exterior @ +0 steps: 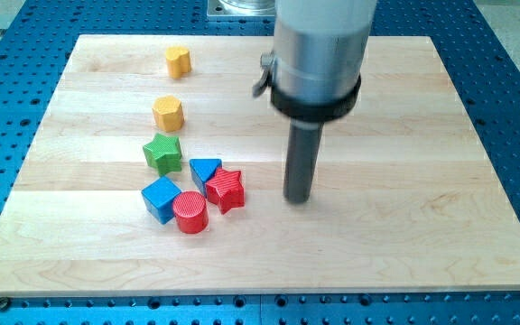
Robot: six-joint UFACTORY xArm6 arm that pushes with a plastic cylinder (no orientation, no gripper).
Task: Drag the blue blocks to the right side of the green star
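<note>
The green star lies left of the board's middle. A blue triangle sits just to its lower right, touching a red star. A blue cube lies below the green star, touching a red cylinder. My tip rests on the board to the right of the red star, apart from every block.
A yellow hexagon lies above the green star and a yellow heart-like block sits near the board's top edge. The wooden board lies on a blue perforated table.
</note>
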